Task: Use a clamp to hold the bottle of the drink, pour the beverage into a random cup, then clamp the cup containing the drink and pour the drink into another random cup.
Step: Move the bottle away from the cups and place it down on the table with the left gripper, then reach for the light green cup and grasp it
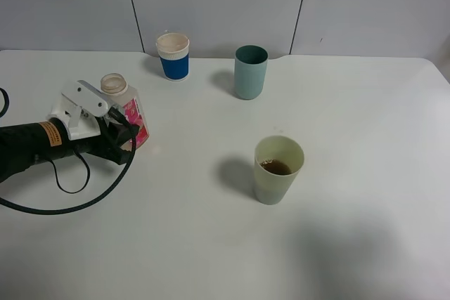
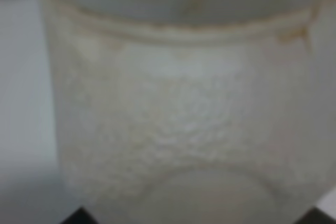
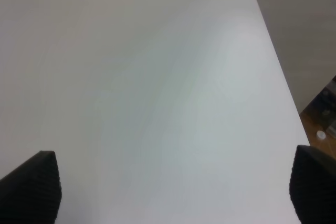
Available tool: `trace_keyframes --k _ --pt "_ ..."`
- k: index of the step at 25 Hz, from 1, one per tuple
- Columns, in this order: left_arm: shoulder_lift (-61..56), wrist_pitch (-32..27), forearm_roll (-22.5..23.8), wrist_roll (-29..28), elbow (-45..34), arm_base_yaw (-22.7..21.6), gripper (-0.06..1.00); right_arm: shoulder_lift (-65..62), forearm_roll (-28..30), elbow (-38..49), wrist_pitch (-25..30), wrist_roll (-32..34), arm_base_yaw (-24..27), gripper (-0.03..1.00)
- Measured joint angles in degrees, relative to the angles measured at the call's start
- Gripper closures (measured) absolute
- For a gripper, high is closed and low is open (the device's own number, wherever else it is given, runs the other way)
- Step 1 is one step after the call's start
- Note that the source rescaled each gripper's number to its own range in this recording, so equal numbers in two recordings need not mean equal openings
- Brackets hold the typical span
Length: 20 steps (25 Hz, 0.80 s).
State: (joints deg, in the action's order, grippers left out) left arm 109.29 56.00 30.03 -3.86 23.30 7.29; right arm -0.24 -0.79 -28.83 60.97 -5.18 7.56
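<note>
At the table's left, my left gripper is shut on the bottle of the drink, which stands about upright with its wide neck open and its pink label facing right. The bottle's translucent wall fills the left wrist view, and only the fingertips show there, at the bottom corners. Near the middle of the table stands the pale yellow-green cup, holding a little dark brown beverage. Farther back is the teal cup, upright. My right gripper is open over bare table and holds nothing. It is outside the high view.
A blue-banded white paper cup stands at the back, left of the teal cup. A black cable loops on the table below the left arm. The table's edge runs along the right gripper's side, with floor beyond.
</note>
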Motion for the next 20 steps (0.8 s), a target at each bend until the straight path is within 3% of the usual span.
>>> trace_keyframes --k 2,4,6,8,9,15,20 --pt "0.0 0.1 0.0 0.0 0.0 0.0 0.89 0.0 0.0 0.0 0.0 0.0 0.0 0.37" --pt "0.0 -0.1 0.0 0.0 0.0 0.0 0.65 0.0 0.0 0.0 0.0 0.0 0.0 0.37" --pt "0.0 -0.2 -0.1 0.0 0.0 0.0 0.29 0.0 0.0 0.0 0.0 0.0 0.0 0.37" --pt "-0.1 -0.2 -0.1 -0.8 0.0 0.0 0.06 0.0 0.0 0.0 0.0 0.0 0.0 0.37" --pt "-0.2 -0.2 -0.1 -1.2 0.0 0.0 0.0 0.0 0.0 0.0 0.0 0.0 0.0 0.37" --pt "-3.5 -0.9 -0.1 -1.8 -1.0 0.0 -0.06 0.0 0.0 0.0 0.0 0.0 0.0 0.37" --pt "-9.9 -1.8 -3.5 -1.4 -5.3 0.0 -0.06 0.0 0.0 0.0 0.0 0.0 0.0 0.37"
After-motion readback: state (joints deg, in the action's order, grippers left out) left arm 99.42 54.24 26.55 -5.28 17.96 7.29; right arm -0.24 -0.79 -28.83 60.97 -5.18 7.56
